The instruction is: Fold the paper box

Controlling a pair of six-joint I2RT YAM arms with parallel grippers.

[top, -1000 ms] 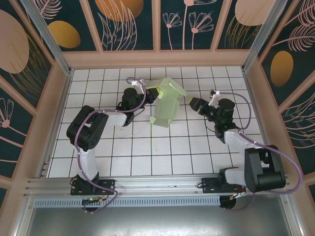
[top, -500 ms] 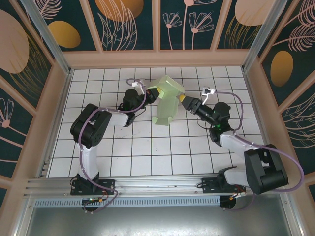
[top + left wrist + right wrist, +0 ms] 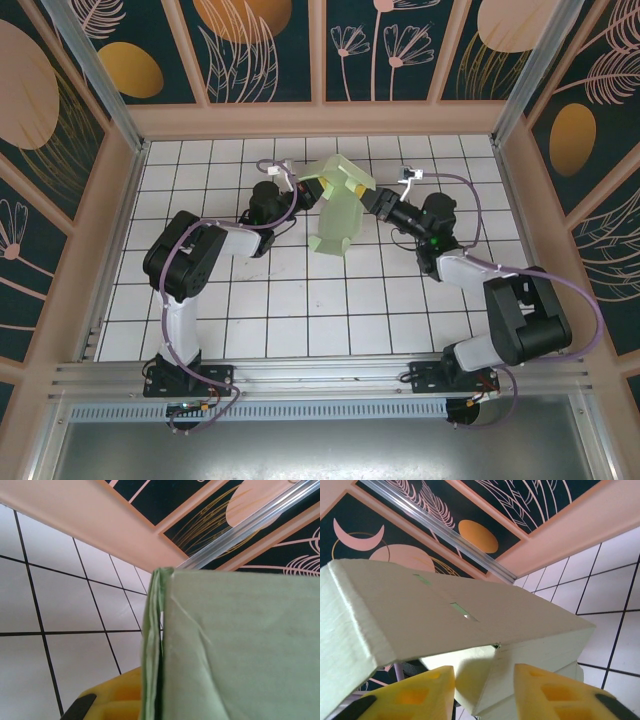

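Two-handed hold: left gripper (image 3: pixel 308 188) pinches the paper box (image 3: pixel 338 210) edge as an anchor; right gripper (image 3: pixel 368 200) straddles a flap, half-parted, grip unclear.

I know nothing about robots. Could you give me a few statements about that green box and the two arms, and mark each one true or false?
1. The paper box is pale green. True.
2. The box lies by the arms' bases. False: it is toward the far side of the table, between both arms' tips.
3. The left fingers are shut on the box's edge. True.
4. The right fingers are pressed together. False: they stand apart, close under the box.
5. The table is bare wood. False: it is white tiles with dark lines.
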